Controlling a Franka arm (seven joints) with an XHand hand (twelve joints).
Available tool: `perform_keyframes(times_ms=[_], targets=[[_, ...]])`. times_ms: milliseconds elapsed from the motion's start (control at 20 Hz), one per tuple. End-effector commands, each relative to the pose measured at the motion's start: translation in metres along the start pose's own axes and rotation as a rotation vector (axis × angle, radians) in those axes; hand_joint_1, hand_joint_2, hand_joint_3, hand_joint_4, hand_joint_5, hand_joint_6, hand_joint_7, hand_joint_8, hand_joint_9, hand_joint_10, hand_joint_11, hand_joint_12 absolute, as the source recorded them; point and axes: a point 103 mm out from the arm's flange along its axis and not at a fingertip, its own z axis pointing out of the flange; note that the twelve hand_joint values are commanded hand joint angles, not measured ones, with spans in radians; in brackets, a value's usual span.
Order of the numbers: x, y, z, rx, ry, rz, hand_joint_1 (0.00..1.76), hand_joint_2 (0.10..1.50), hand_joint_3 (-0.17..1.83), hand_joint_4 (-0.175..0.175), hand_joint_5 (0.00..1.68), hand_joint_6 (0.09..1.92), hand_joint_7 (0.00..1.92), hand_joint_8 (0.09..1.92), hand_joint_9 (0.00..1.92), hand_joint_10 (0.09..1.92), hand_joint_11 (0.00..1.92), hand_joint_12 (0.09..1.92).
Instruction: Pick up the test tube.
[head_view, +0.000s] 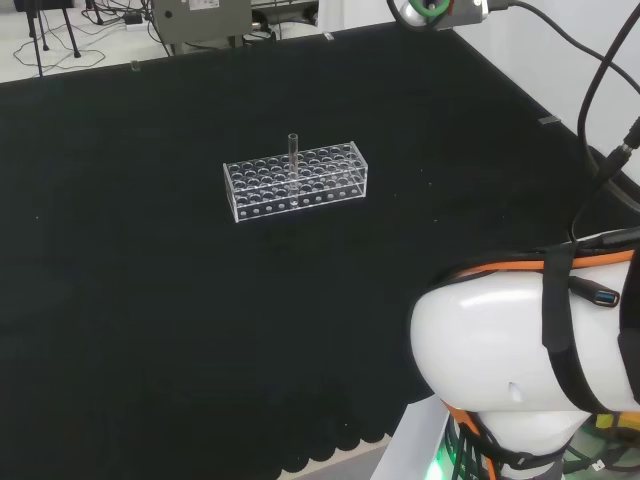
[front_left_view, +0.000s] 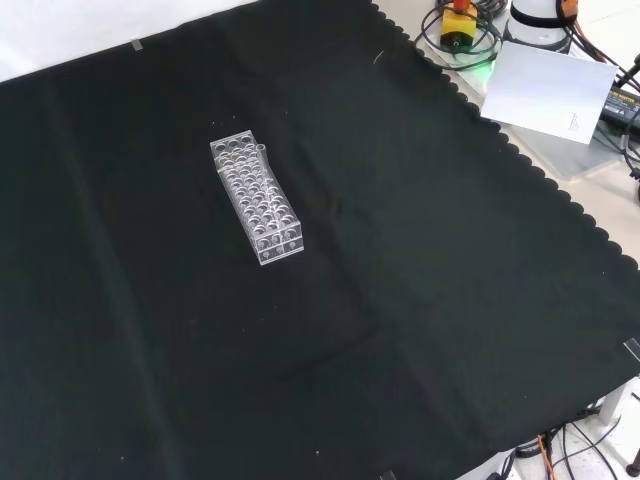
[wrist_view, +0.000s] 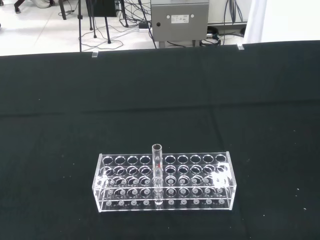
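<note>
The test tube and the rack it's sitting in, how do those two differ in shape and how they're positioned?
The test tube is a single slim cylinder standing upright; the rack is a long, low rectangular block lying flat on the black cloth. The test tube rises above the rack's top, while the rack stays low and wide. The test tube fills one hole; the rack's other holes look empty. Both are clear and see-through.

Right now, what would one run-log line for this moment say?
stage: before grasp | test tube: upright in clear rack | rack: on black cloth | tube: untouched
</note>
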Motion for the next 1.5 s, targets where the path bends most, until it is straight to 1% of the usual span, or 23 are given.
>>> perform_keyframes(times_ms=[50,100,200,350,450,600,900,1050,1300,1500], targets=[[0.001,0.0,0.0,-0.012,-0.009,0.0,0.74,0.71,0.58,-0.101,0.23,0.43,0.27,0.92,0.3,0.95,0.06,1.53],[0.001,0.0,0.0,-0.011,-0.009,0.0,0.72,0.73,0.57,-0.111,0.21,0.36,0.23,0.92,0.26,0.96,0.06,1.52],[0.001,0.0,0.001,-0.009,-0.009,-0.001,0.71,0.74,0.56,-0.119,0.21,0.29,0.2,0.93,0.24,0.97,0.06,1.52],[0.001,0.002,0.002,0.003,0.002,-0.003,0.7,0.75,0.56,-0.121,0.22,0.25,0.2,0.93,0.23,0.97,0.06,1.52],[0.001,0.01,0.005,0.019,0.02,-0.01,0.71,0.75,0.56,-0.121,0.23,0.24,0.2,0.93,0.23,0.97,0.07,1.52],[0.001,0.026,0.016,0.016,0.04,-0.031,0.72,0.74,0.56,-0.123,0.25,0.23,0.23,0.93,0.26,0.97,0.08,1.52],[0.002,0.064,0.038,0.052,0.046,-0.039,0.79,0.71,0.59,-0.133,0.36,0.26,0.42,0.9,0.42,0.92,0.18,1.48],[0.005,0.081,0.047,0.073,0.047,-0.047,0.81,0.7,0.6,-0.137,0.39,0.28,0.47,0.9,0.46,0.91,0.2,1.47],[0.007,0.104,0.056,0.098,0.031,-0.055,0.82,0.69,0.61,-0.143,0.41,0.31,0.52,0.89,0.51,0.89,0.23,1.46],[0.01,0.121,0.066,0.129,0.011,-0.065,0.83,0.69,0.63,-0.144,0.41,0.35,0.54,0.89,0.52,0.88,0.24,1.45]])
